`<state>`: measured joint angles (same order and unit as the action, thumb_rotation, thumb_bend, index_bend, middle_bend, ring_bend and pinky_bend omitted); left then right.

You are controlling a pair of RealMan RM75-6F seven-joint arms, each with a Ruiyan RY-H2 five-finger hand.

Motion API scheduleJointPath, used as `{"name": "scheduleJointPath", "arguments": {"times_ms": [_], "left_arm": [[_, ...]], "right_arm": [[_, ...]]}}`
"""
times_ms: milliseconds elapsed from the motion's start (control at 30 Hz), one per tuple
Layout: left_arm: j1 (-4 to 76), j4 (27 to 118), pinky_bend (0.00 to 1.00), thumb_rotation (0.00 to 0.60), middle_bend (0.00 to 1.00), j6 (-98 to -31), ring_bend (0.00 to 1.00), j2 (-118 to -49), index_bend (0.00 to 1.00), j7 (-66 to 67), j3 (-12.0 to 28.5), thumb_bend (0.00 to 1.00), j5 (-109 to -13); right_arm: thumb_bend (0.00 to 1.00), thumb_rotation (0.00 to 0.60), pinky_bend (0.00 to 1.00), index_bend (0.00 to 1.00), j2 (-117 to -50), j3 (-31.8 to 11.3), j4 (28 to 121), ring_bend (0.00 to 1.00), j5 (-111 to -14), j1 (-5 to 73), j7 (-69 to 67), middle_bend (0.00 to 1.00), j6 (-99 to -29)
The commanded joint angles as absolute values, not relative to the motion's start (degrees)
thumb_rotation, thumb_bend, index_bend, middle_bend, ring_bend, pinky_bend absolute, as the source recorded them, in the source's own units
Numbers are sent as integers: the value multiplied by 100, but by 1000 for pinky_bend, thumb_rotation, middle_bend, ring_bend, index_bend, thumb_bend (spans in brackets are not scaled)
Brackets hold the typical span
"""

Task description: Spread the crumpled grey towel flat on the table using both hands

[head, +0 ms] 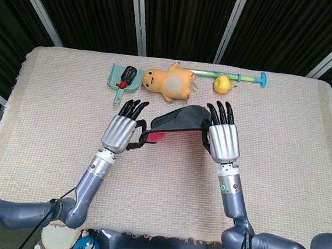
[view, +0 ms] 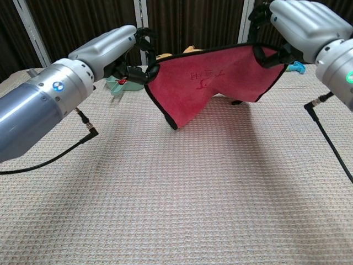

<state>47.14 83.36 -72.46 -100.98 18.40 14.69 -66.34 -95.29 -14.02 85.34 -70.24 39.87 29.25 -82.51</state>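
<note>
A table [head: 282, 141] under a beige waffle-weave cloth fills both views, with black curtains and pale diagonal poles behind it. Along the far edge lie a teal dustpan [head: 122, 76] with a small dark brush, a yellow plush animal [head: 169, 82], a yellow lemon-like toy [head: 221, 83] and a green and teal stick toy [head: 250, 79].

Both arms reach forward over the middle of the table, palms down. The left hand [head: 119, 132] and the right hand [head: 223, 142] each grip an upper corner of the towel [view: 212, 80], fingers curled over its black hem. The towel, red on one face and grey on the other, hangs stretched between them above the table, its lower edge sagging toward the cloth.
</note>
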Motion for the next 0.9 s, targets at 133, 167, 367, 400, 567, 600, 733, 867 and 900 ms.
{"name": "scheduleJointPath", "arguments": {"times_ms": [133, 167, 367, 400, 567, 600, 733, 867, 900], "left_arm": [[4356, 8730, 0, 600, 66, -7445, 0, -9861, 611, 1717, 1196, 477, -6838], [4308, 8789, 0, 600, 66, -7463, 0, -9815, 611, 1698, 1155, 477, -6883], [4150, 9061, 0, 600, 66, -7526, 0, -9604, 611, 1676, 1010, 478, -7148], [4133, 9120, 0, 600, 66, -7528, 0, -9571, 611, 1677, 1000, 478, -7191], [4082, 9322, 0, 600, 66, -7517, 0, -9492, 611, 1751, 964, 477, -7290], [4071, 9357, 0, 600, 66, -7518, 0, -9485, 611, 1773, 951, 477, -7309], [4005, 9494, 0, 600, 67, -7500, 0, -9460, 611, 1861, 880, 477, -7353], [3935, 9586, 0, 600, 67, -7490, 0, -9454, 611, 1945, 777, 477, -7430], [3921, 9603, 0, 600, 67, -7487, 0, -9457, 611, 1956, 758, 477, -7444]], "right_arm": [[600, 600, 69, 575, -9495, -1103, 8826, 96, -7289, 3698, 3128, 196, -8495], [600, 600, 70, 575, -9491, -1071, 8864, 96, -7319, 3657, 3160, 196, -8523], [601, 600, 71, 576, -9442, -959, 9023, 96, -7441, 3470, 3264, 196, -8622], [600, 600, 71, 576, -9426, -932, 9050, 96, -7464, 3432, 3273, 196, -8632], [601, 600, 71, 576, -9360, -823, 9161, 96, -7572, 3280, 3258, 196, -8681], [601, 600, 71, 576, -9346, -791, 9175, 96, -7593, 3246, 3252, 196, -8689], [601, 600, 71, 576, -9291, -663, 9215, 96, -7701, 3099, 3192, 196, -8714], [601, 600, 71, 576, -9254, -532, 9223, 96, -7800, 2962, 3160, 196, -8719], [601, 600, 71, 576, -9247, -512, 9226, 96, -7820, 2938, 3149, 196, -8719]]}}
